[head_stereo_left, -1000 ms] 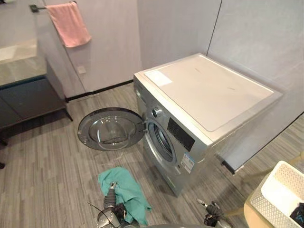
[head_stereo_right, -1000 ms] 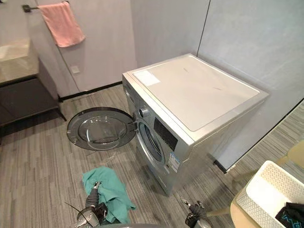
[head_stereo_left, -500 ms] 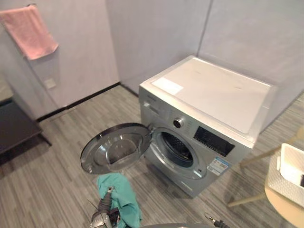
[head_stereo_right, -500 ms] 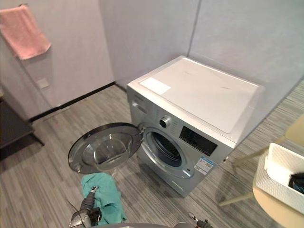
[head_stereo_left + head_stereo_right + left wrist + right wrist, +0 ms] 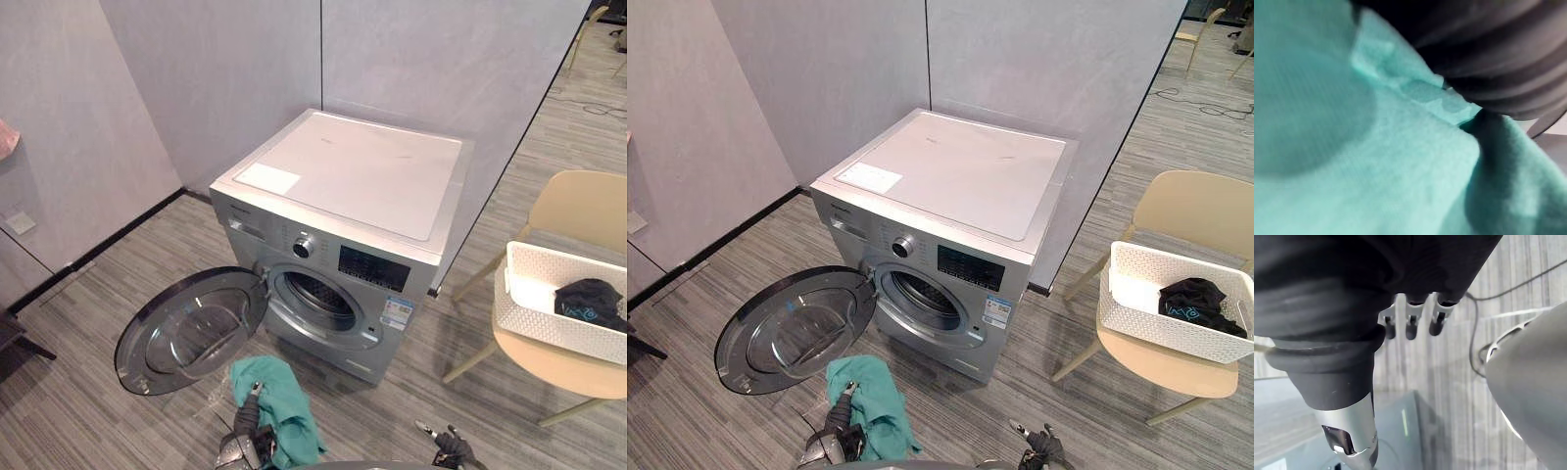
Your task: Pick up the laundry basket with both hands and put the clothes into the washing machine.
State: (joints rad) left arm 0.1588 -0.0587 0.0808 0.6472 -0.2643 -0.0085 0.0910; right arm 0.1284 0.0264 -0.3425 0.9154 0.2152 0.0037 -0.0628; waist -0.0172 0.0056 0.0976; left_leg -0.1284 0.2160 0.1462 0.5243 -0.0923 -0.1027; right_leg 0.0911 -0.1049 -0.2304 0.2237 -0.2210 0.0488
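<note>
While the teal garment (image 5: 282, 399) hangs held in our left hand (image 5: 245, 436), and our right hand (image 5: 451, 448) spreads empty fingers, the washing machine (image 5: 348, 186) stands open, seemingly unloaded, and a dark garment (image 5: 588, 302) waits in the laundry basket (image 5: 544, 328) on the chair (image 5: 578, 204).

Camera swung right; laundry basket (image 5: 549, 333) fully visible.

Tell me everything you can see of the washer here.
The washer is a silver front-loader with a flat pale top, standing on the grey plank floor against grey walls. Its front panel carries a knob and a dark display. The round glass door is swung wide open; the drum opening is dark inside.
</note>
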